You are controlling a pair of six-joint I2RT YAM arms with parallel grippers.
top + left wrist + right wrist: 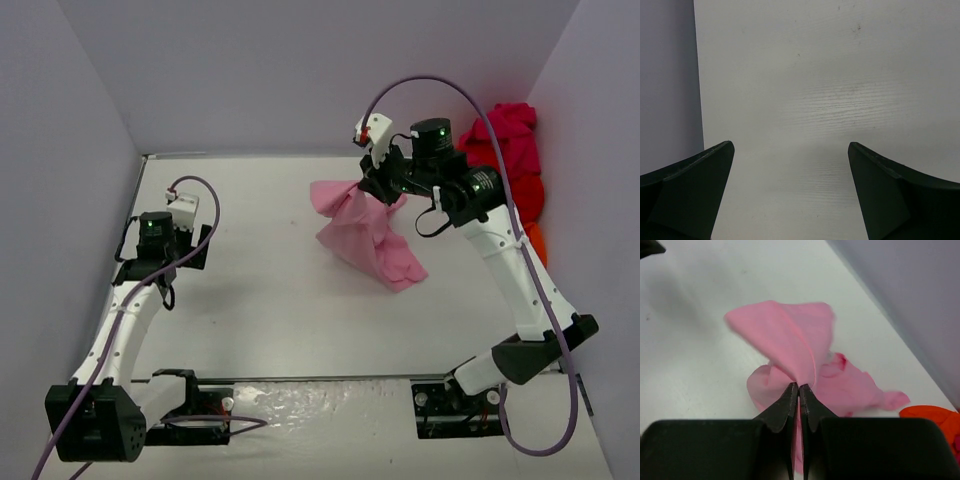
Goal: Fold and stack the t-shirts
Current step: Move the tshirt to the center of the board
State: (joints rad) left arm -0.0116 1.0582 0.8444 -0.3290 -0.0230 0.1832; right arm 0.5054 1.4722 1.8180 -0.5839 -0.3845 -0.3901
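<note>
Top external view shows the light pink t-shirt point(365, 235) hanging in a loose bunch from the right gripper point(378, 183). The shirt's top part is lifted up, and its low end seems to rest on the white table point(260, 300) just under the gripper. From the right wrist view, the two dark fingers point(785, 407) are pressed tight together on a pinch of the pink cloth, so this gripper is clenched on the shirt. The rest of the cloth fans out past the fingertips in soft folds. The other t-shirts sit in a heap off to the gripper's right side, against the right wall. A magenta shirt point(508, 140) is on top, a red shirt point(528, 195) is below it, and an orange shirt point(538, 240) peeks out at the bottom. The heap is near the pink shirt but does not touch it. Far over on the other side, well apart from all the shirts, the left gripper point(790, 145) hangs over bare table by the left wall. Its fingers stand wide apart and hold nothing.
</note>
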